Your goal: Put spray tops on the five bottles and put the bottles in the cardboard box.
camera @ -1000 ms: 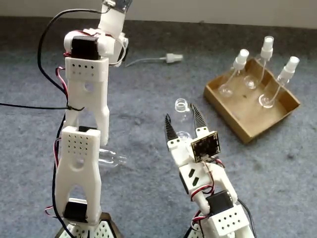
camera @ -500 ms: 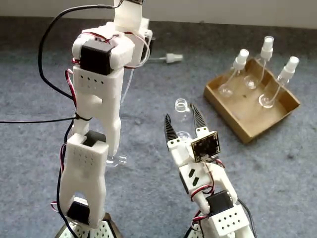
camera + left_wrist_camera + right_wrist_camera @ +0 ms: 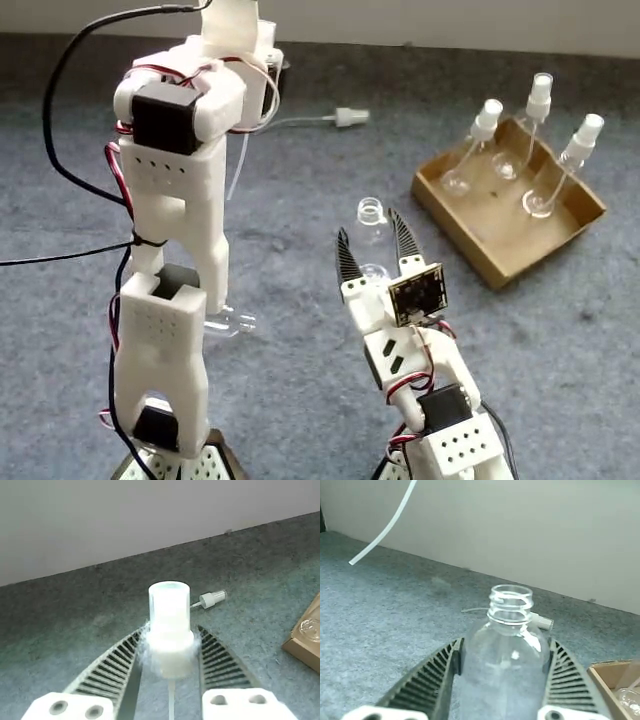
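Cardboard box (image 3: 450,232): three capped bottles (image 3: 478,135) inside, done | right gripper (image 3: 369,226) clasps uncapped fourth bottle (image 3: 510,630) upright | fifth bottle (image 3: 228,321) lies uncapped beside left arm | left gripper (image 3: 171,630) pinches spray top (image 3: 170,615) aloft | last top (image 3: 348,117) loose on table

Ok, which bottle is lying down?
The bottle by the left arm, flat on the carpet. Three stand in the box, one in the right pincer.

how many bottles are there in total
5 bottles. Three sit in the cardboard box with spray tops on, one is upright in the right gripper, and one lies on the table beside the left arm, partly hidden by it.
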Available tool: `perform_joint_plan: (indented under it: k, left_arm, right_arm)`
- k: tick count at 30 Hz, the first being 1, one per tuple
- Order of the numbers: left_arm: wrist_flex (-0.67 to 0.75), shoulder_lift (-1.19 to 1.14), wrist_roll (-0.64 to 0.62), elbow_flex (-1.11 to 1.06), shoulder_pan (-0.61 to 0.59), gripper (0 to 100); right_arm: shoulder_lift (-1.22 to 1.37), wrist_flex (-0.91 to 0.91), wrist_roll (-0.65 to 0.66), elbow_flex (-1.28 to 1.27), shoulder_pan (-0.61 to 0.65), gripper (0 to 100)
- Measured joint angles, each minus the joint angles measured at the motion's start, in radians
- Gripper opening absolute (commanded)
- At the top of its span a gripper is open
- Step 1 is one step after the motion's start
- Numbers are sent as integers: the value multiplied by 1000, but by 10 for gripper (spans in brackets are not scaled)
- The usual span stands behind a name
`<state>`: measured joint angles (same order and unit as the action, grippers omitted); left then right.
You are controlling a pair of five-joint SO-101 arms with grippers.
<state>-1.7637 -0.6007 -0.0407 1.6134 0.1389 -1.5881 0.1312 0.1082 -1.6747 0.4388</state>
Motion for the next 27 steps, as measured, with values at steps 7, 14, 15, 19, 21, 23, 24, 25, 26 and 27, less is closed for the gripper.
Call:
perform_joint_plan:
  k: [7, 14, 15, 19, 21, 23, 24, 25, 26, 27]
  left_arm:
    - [0, 0, 126, 0, -57, 5]
    - [0, 0, 140, 0, -55, 5]
    - [0, 0, 150, 0, -61, 5]
    - [0, 49, 206, 0, -89, 5]
    - [0, 103, 215, -8, -103, 4]
    - [0, 170, 219, -52, -114, 4]
    - [0, 212, 219, -94, -114, 4]
    - [0, 255, 219, -149, -114, 4]
    - [0, 302, 219, -213, -112, 5]
    - [0, 353, 221, -281, -112, 5]
  right_arm:
    - [0, 0, 0, 0, 0, 198]
    - [0, 0, 0, 0, 0, 198]
    - [0, 0, 0, 0, 0, 198]
    - [0, 0, 0, 0, 0, 198]
    - [0, 0, 0, 0, 0, 198]
    - [0, 0, 0, 0, 0, 198]
    - [0, 0, 0, 0, 0, 198]
    - [0, 0, 0, 0, 0, 198]
    - [0, 0, 0, 0, 0, 198]
    - [0, 0, 0, 0, 0, 198]
